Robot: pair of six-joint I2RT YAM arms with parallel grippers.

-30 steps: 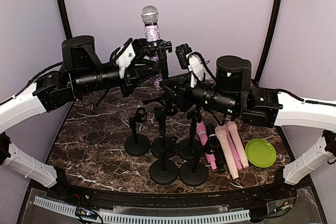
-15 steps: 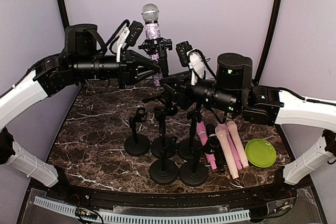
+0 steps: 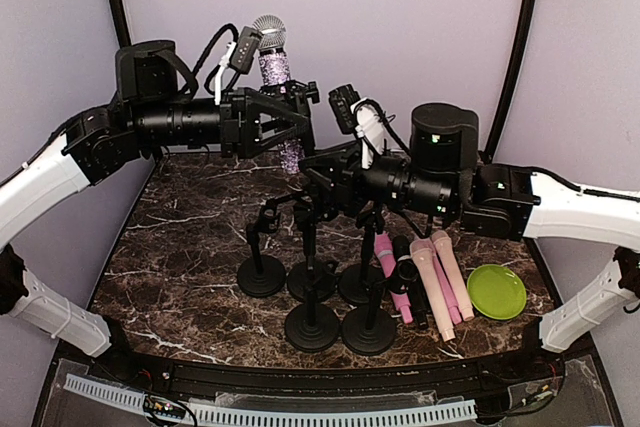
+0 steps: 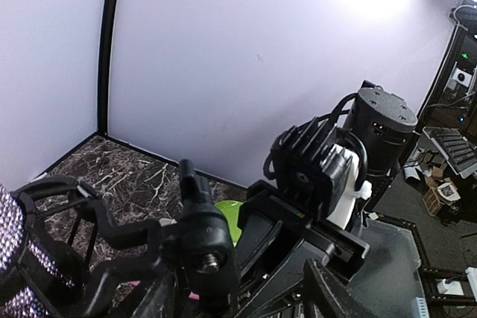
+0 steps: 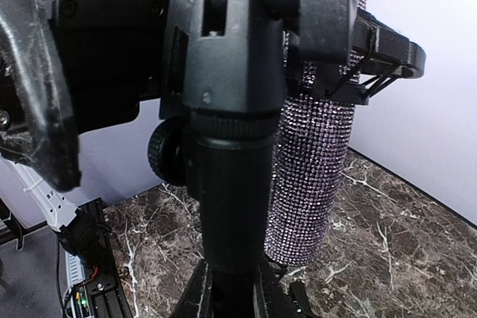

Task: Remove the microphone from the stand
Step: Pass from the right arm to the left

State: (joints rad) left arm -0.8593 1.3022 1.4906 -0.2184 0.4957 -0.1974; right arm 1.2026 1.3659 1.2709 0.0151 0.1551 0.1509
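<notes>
Microphone should be drawn along its tilted axis out of the clip, the stand being pinched by the right fingers; the left fingers are spread.

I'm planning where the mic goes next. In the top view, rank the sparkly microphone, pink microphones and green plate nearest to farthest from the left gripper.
From the left gripper, top view:
1. sparkly microphone, right at its fingers, at the back.
2. pink microphones, lying front right.
3. green plate, farthest right, beside them.
</notes>
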